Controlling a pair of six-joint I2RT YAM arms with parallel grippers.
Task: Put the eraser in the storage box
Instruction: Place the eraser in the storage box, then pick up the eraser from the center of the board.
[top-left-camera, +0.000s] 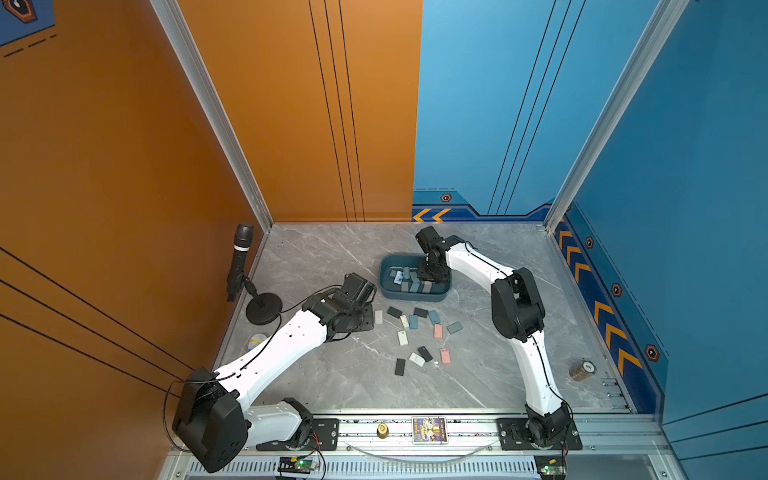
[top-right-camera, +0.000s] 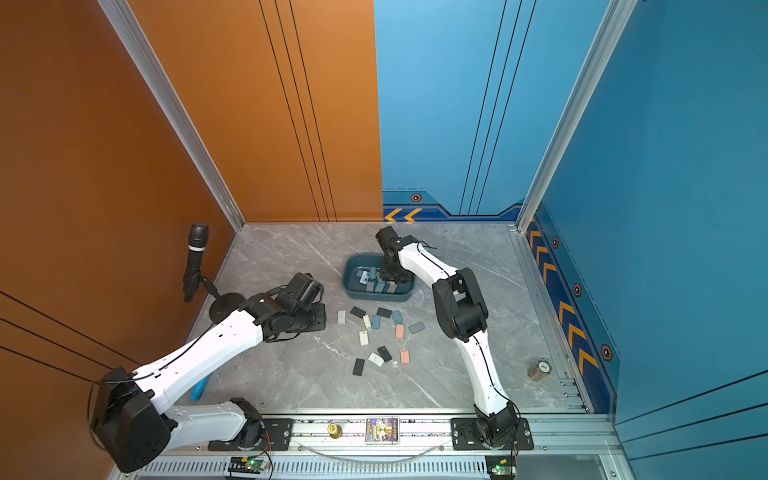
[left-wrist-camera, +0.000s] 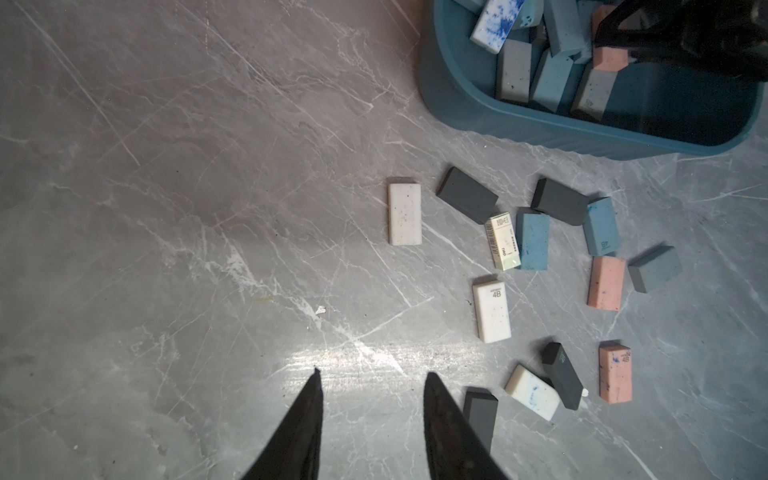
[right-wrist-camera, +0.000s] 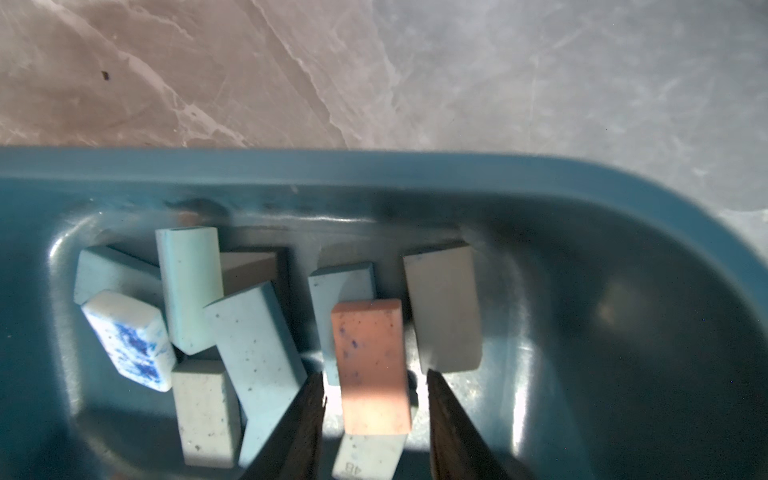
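Observation:
The storage box is a teal tub holding several blue, grey and white erasers; in both top views it sits mid-table toward the back. My right gripper hangs inside it, open. A pink eraser lies between its fingers on top of the others, with a gap on each side. My left gripper is open over bare table with nothing between its fingers. A dark eraser lies just beside one finger. Several more erasers are scattered in front of the box.
A microphone on a round stand stands at the left table edge. A brown roll lies at the right edge, a pale tape roll near the left arm. A picture card sits on the front rail.

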